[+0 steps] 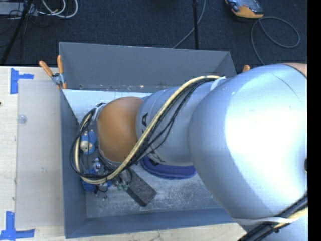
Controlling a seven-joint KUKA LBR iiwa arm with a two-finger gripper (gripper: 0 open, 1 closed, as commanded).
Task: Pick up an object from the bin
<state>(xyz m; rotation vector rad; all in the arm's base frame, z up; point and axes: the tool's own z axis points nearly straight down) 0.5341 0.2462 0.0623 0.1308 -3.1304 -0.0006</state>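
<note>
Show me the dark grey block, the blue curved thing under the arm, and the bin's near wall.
dark grey block (140, 190): camera view, its flat top.
blue curved thing (170, 172): camera view, its curved edge below the arm.
bin (150, 224): camera view, its near wall.

There is one grey metal bin. On its floor lie one dark grey flat rectangular block and one blue-violet curved thing, which is partly under the one arm. Anything else beneath the arm cannot be counted.
</note>
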